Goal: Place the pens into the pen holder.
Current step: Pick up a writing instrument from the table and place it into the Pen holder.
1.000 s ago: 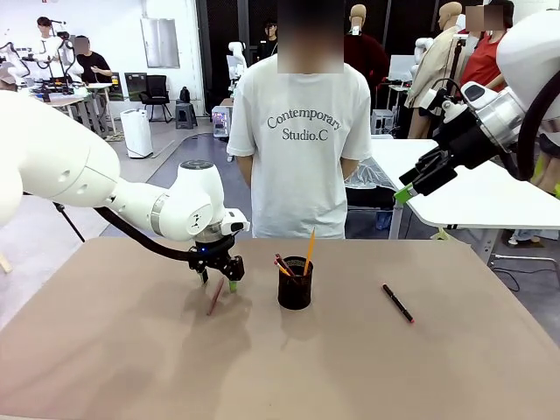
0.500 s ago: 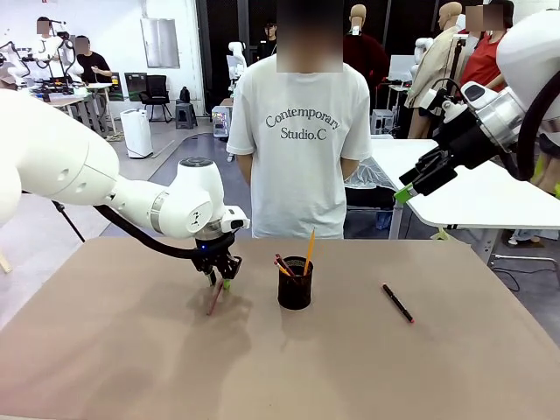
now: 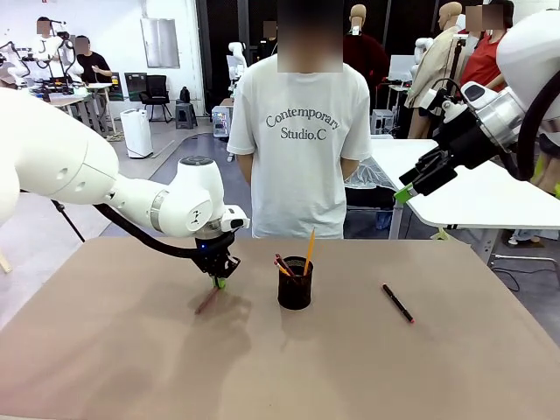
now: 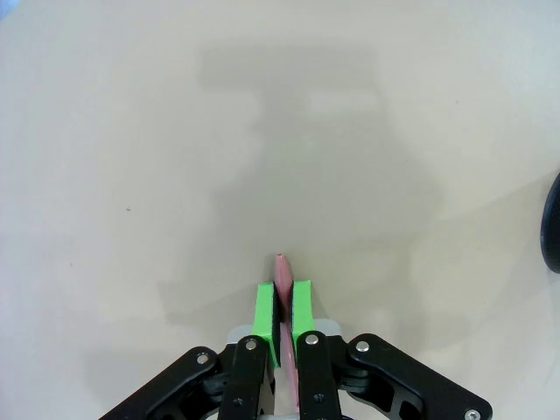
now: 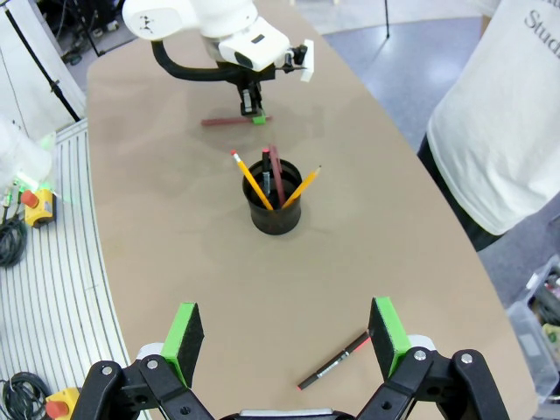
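Observation:
The black mesh pen holder (image 3: 295, 283) stands mid-table with several pens in it, among them a yellow-orange one (image 3: 309, 240). Left of it a reddish-brown pen (image 3: 207, 303) lies on the table, and my left gripper (image 3: 219, 281) points down, shut on its far end. The left wrist view shows the green pads (image 4: 265, 311) pressed against that pen (image 4: 283, 272). A black pen with a red tip (image 3: 397, 304) lies to the right of the holder. My right gripper (image 3: 407, 194) hangs open high at the right; its wrist view looks down on the holder (image 5: 276, 211) and the black pen (image 5: 337, 360).
A person in a white T-shirt (image 3: 300, 131) stands at the table's far edge, hands out of sight. The brown tabletop (image 3: 289, 367) is bare towards the front. A white table (image 3: 490, 197) lies behind the right arm.
My left gripper's jaws have closed from wide open onto the reddish-brown pen. The right arm and the other pens have not moved.

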Tool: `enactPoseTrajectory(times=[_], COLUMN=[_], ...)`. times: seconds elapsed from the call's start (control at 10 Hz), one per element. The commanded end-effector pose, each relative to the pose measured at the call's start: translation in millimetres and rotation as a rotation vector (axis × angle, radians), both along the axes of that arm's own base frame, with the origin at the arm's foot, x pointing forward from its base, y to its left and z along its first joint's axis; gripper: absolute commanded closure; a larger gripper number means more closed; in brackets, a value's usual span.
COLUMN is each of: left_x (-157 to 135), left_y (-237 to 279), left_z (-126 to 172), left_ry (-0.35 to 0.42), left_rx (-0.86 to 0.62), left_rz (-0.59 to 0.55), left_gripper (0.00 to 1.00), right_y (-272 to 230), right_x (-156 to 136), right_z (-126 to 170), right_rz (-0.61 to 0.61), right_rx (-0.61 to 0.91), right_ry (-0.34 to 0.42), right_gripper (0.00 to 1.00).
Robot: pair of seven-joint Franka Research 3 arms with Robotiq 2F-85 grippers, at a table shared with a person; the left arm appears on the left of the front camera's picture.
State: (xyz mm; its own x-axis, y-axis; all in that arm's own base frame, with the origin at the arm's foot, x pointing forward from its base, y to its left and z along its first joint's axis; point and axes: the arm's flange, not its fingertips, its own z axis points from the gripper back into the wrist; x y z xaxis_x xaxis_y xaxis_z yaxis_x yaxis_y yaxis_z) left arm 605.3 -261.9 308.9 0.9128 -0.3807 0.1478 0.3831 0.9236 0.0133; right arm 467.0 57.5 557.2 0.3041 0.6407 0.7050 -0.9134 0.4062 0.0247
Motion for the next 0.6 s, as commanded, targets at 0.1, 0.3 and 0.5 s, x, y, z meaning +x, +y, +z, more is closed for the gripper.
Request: enactPoseTrajectory(times=[0.1, 0.3, 0.5], left_x=[-20, -36, -57], left_y=[12, 27, 39], left_z=[14, 50, 85], left_ry=[0.037, 0.048, -0.046], left_rx=[-0.138, -0.406, -0.564], left_rz=[-0.023, -0.134, -0.26], left_gripper=[1.0, 1.0, 1.0], right_y=[0, 0, 0], right_x=[0, 0, 0], right_z=[1, 1, 1], right_rz=[0.002, 0.002, 0.002], right_rx=[0.006, 0.006, 0.006], right_ry=[0.002, 0.002, 0.002], right_gripper=[0.0, 0.0, 0.0])
